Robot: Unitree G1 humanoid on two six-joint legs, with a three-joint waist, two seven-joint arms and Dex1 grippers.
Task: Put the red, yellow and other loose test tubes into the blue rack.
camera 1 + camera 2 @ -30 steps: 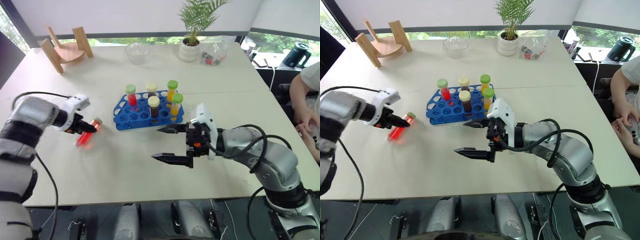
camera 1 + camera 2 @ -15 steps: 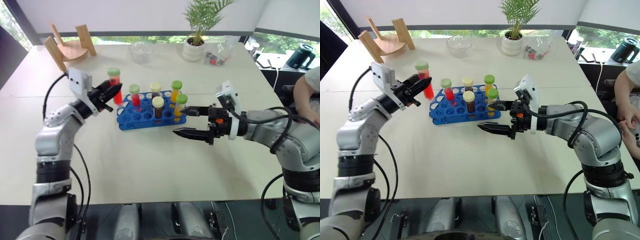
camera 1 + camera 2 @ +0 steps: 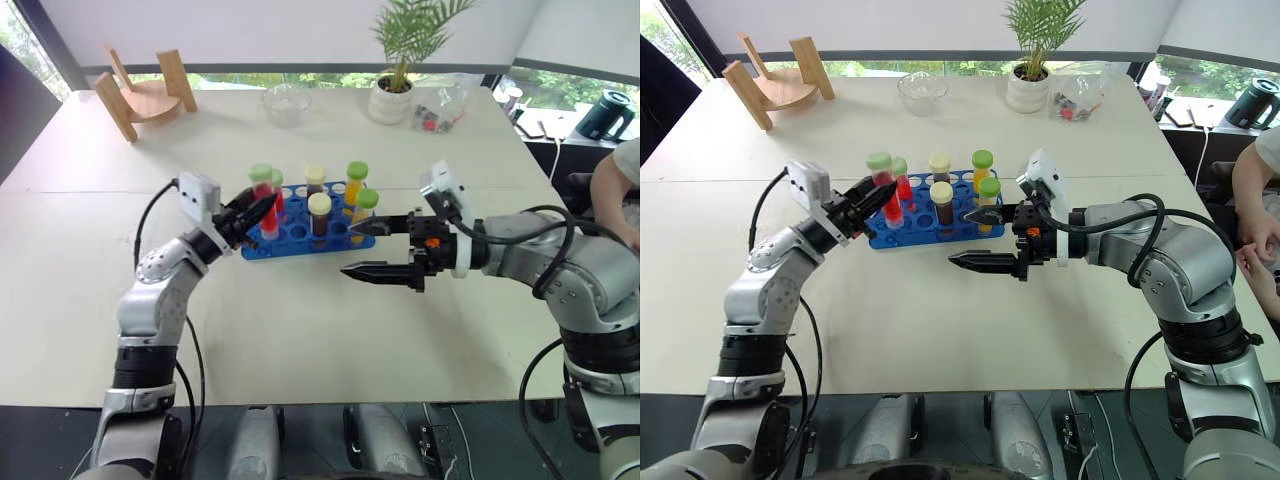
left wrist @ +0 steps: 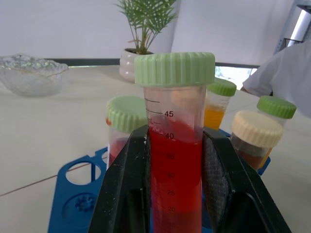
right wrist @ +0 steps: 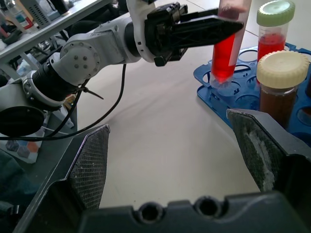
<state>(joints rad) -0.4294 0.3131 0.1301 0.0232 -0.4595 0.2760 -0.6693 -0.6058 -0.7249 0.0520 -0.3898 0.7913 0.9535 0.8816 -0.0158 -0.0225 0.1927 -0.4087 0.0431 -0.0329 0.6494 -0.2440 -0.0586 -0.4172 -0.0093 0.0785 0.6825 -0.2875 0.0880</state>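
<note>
My left gripper (image 3: 262, 208) is shut on a red test tube (image 3: 890, 208) with a green cap. It holds the tube upright over the left end of the blue rack (image 3: 300, 235), with the tube's bottom (image 5: 219, 80) just above a rack hole. The left wrist view shows the tube (image 4: 175, 165) pinched between both fingers (image 4: 127, 189). Standing in the rack are another red tube (image 3: 277, 190), two brown tubes with cream caps (image 3: 319, 210) and two orange-yellow tubes with green caps (image 3: 366, 205). My right gripper (image 3: 366, 247) is open and empty, level, just right of the rack's front.
At the back of the table stand a wooden holder (image 3: 140, 95), a glass bowl (image 3: 285, 102), a potted plant (image 3: 392, 95) and a clear bag of small items (image 3: 438, 108). A person (image 3: 618, 185) sits at the right edge, near a black kettle (image 3: 600, 113).
My left gripper lifted the red tube off the table at the left, carried it right to the rack's left end and turned it upright. The right gripper stayed open near the rack.
</note>
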